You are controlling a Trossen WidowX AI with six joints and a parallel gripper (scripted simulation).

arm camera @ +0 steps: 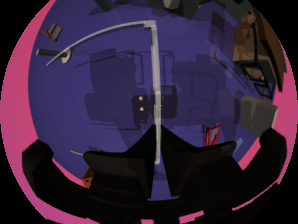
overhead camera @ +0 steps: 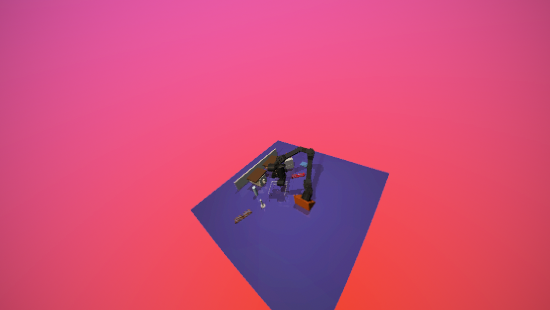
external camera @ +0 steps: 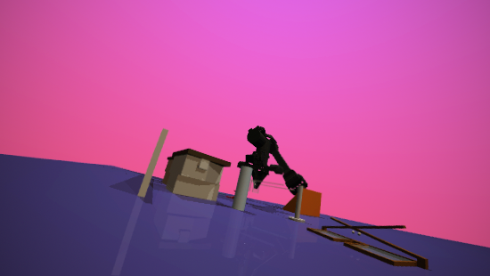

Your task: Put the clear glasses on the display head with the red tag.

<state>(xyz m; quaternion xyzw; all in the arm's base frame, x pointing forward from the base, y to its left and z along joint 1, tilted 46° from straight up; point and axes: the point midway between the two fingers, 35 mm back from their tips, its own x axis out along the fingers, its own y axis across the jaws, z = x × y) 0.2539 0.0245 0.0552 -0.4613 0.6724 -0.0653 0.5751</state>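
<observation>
My gripper (overhead camera: 281, 184) (external camera: 257, 186) (arm camera: 156, 127) is shut on the front frame of the clear glasses (overhead camera: 271, 189) (arm camera: 156, 65) and holds them above the table. In the wrist view the front bar runs up from the fingers, and a temple curves away left from its far end. A pale display head (external camera: 196, 184) with a brown top stands left of the gripper in the exterior view. The top view shows one brown-topped head (overhead camera: 257, 175) and another (overhead camera: 270, 161) beyond it. The glasses are off both heads. I cannot make out the red tag.
A grey post (external camera: 241, 189) and a thin stand (external camera: 298, 202) (overhead camera: 262, 205) are near the arm. Brown glasses (overhead camera: 243, 216) (external camera: 421, 262) and red glasses (overhead camera: 298, 175) lie on the table. A long panel (overhead camera: 242, 182) stands behind the heads. A pale block (arm camera: 258, 114) is right of the gripper in the wrist view.
</observation>
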